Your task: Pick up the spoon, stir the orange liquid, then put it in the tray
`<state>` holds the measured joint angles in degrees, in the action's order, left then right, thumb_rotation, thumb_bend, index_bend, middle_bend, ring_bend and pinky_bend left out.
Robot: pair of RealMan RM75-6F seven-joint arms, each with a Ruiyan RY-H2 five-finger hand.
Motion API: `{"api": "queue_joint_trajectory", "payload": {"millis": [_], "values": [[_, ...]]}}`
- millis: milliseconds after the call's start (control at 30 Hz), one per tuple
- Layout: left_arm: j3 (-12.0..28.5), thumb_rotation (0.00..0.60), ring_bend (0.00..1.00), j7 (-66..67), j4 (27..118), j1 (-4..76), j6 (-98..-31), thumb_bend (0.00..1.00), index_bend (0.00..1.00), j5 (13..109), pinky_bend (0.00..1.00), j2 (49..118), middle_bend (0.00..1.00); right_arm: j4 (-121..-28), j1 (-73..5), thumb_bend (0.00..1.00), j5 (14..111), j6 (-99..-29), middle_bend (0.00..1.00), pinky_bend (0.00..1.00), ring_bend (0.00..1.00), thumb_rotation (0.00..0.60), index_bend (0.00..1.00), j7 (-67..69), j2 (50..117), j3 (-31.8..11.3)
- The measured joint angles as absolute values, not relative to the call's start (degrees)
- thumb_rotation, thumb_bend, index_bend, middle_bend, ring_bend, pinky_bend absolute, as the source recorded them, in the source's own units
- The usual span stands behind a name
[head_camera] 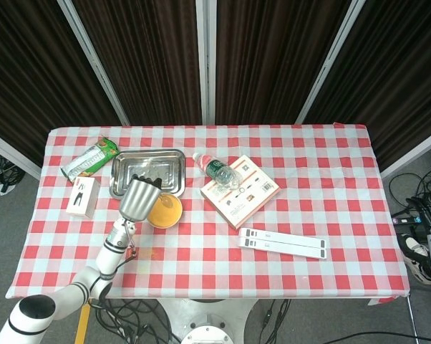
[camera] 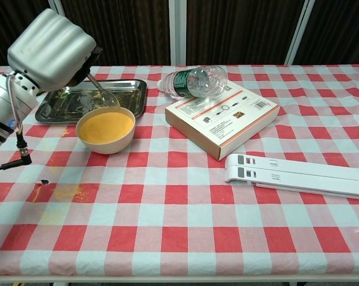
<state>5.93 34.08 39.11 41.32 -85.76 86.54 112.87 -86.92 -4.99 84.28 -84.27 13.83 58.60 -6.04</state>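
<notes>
Only illegible print, carton (camera: 222, 117).

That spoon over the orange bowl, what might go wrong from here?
The spoon, held by the left hand, hangs at the far rim of the bowl of orange liquid. It could drip onto the cloth, already stained, or nudge the bowl. It could also miss the tray.

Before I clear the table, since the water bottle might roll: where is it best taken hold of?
Grip the water bottle around its clear mid-body, coming from above. It lies on its side, partly resting on the box, cap toward the tray, so fingers either side of the rounded body should stop it rolling.
</notes>
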Motion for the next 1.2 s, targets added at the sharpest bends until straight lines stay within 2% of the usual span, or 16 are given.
{"api": "queue_joint_trajectory", "payload": {"millis": [233,400,567,733,933,1067,1200], "values": [[7.1,0.600,0.96,34.1,39.8,41.5,-85.2,0.57,0.72,86.5,0.97,112.3,1.00,-86.9,-5.0,0.25,84.2,-84.2,0.15,0.06,0.02,0.600,0.14,13.8,58.6,-6.1],[8.2,0.600,0.96,35.4,41.1,42.4,-82.4,0.57,0.72,85.6,0.97,111.1,1.00,-86.8,-5.2,0.25,84.2,-83.9,0.15,0.06,0.02,0.600,0.14,13.8,58.8,-6.0],[10.9,0.600,0.96,38.1,43.4,43.8,-75.6,0.57,0.71,81.8,0.97,109.3,1.00,-86.7,-5.2,0.25,84.1,-83.8,0.15,0.06,0.02,0.600,0.14,13.9,58.8,-6.1],[15.6,0.600,0.96,40.7,45.9,45.3,-67.8,0.56,0.70,73.9,0.97,108.1,1.00,-86.4,-5.1,0.25,83.6,-83.7,0.15,0.06,0.02,0.600,0.14,14.1,58.8,-6.1],[20.2,0.600,0.96,42.8,48.5,46.7,-59.5,0.56,0.61,64.2,0.97,107.4,1.00,-86.0,-5.1,0.25,83.6,-83.5,0.15,0.06,0.02,0.600,0.14,14.5,59.0,-6.0],[21.4,0.600,0.96,44.1,48.6,48.2,-55.3,0.56,0.59,60.5,0.97,107.3,1.00,-85.7,-5.0,0.25,83.4,-83.5,0.15,0.06,0.02,0.600,0.14,14.7,59.1,-6.1],[21.8,0.600,0.96,44.5,48.0,49.1,-51.6,0.56,0.45,57.2,0.96,107.5,1.00,-85.4,-4.9,0.25,83.2,-83.4,0.15,0.06,0.02,0.600,0.14,15.0,59.2,-6.0]]}}
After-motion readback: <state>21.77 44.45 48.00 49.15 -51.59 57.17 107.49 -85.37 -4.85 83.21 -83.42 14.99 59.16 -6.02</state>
